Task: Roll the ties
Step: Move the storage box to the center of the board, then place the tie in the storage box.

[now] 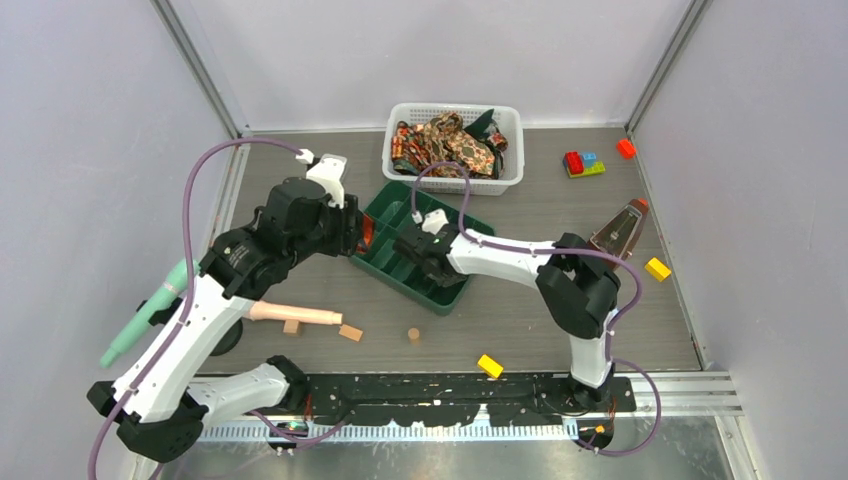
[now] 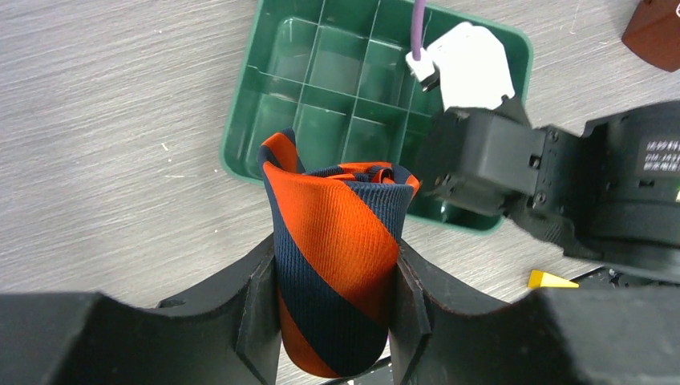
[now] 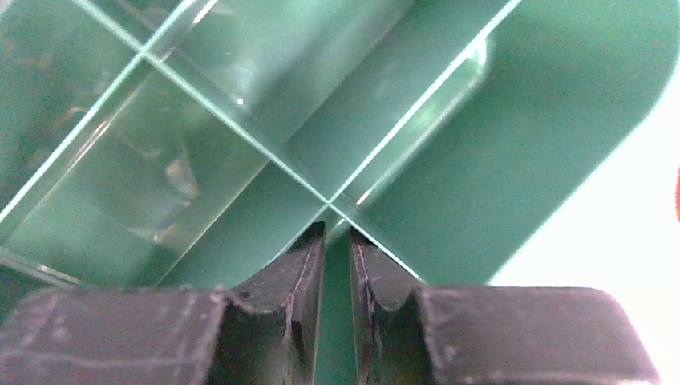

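"While the left gripper (image 2: 335, 258) had the striped tie (image 2: 337, 224) clamped between its pads, how far along was the job?"

"One tie looked done. It was a tight, upright roll held at the edge of the green tray (image 2: 240, 136), not yet in any compartment. The paisley ties (image 1: 445, 145) lay in a loose heap in the white basket (image 1: 455, 108), so I'd judge most of the work was left."

"And the arms?"

"The left arm reached forward, wrist bent toward the tray. The right gripper (image 3: 337, 241) sat low inside the tray, fingers pressed nearly together astride a divider wall, probably shifting the tray."
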`<state>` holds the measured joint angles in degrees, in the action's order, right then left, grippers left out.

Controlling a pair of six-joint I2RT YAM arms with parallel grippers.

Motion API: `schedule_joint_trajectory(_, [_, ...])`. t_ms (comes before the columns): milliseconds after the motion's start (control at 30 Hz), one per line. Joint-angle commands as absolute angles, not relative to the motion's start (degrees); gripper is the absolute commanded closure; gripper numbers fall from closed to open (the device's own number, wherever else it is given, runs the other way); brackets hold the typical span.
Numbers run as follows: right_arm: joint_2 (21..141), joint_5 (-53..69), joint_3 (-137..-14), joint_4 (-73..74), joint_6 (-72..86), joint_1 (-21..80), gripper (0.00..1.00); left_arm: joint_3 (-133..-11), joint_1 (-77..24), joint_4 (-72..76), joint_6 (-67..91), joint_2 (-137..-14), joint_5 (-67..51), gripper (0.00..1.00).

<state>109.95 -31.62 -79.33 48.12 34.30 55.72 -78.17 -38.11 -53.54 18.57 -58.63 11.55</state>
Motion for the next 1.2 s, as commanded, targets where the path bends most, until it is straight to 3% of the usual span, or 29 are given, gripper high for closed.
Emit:
schedule_joint_trajectory(0, [105.04,-38.72,-76.91,47.86,25.08,51.73,0.75,-78.06,-37.85,-49.99,17.73,-59.02,11.34,0.65])
schedule_joint_trajectory(167, [99.7,-34.93,-75.41,46.02,21.02,49.21,0.75,-77.7,-37.84,-48.14,17.67,-61.0,9.46,0.65])
schedule_joint_trajectory(333, [88.73,-17.31,-74.49,40.93,23.26,49.28,0.71,-77.97,-37.79,-45.12,17.14,-65.59,8.31,0.65])
schedule_joint_trajectory(500, [78.23,-10.91,-72.88,40.89,28.0,49.4,0.67,-79.4,-37.86,-38.92,16.65,-72.42,2.3,0.66])
schedule_joint_trajectory(867, [58.45,-19.97,-61.1,46.39,39.83,49.39,0.66,-87.53,-37.84,-28.85,17.57,-89.87,-15.9,0.69])
schedule_joint_trajectory(1167, [43.44,-24.7,-55.35,50.22,47.13,49.39,0.66,-95.27,-37.84,-28.82,16.93,-101.89,-21.0,0.69])
